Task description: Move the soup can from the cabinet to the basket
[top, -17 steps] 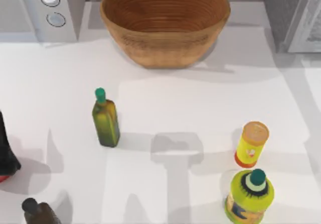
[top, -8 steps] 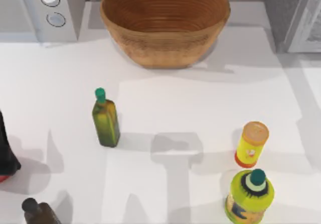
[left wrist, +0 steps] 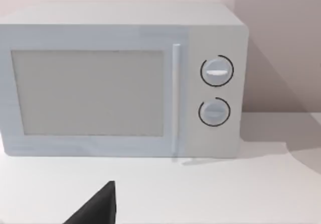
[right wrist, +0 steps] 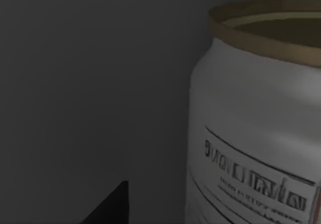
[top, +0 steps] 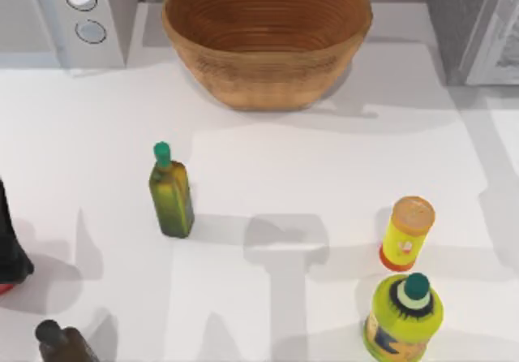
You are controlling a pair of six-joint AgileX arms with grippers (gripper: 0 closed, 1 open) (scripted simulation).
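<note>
At the near edge of the table [top: 268, 135] stand a lime bottle [top: 404, 316] on the right and a dark bottle [top: 61, 342] at the left corner. Beyond them sit a yellow canister [top: 407, 232] and, toward the left, a green bottle [top: 170, 191], with open tabletop behind. The basket [top: 266, 37] sits at the far centre, flanked by a microwave [top: 65, 17] at far left and the cabinet [top: 474, 25] at far right. The soup can [right wrist: 256, 128] is seen close up in the right wrist view against a dim grey wall, apparently inside the cabinet. It stands upright, long axis vertical, rim on top and label facing the camera. A dark sliver of the right gripper [right wrist: 108, 206] shows beside the can, and whether its fingers are spread or clenched cannot be told. The left gripper [left wrist: 95, 209] is parked facing the microwave, its fingers likewise unreadable. The likely risks: in the tight cabinet, a finger could nudge the upright can and tip it before a grip is made. An off-centre squeeze on the smooth round wall could let it slip. On the way out, the can could clip the cabinet frame.
</note>
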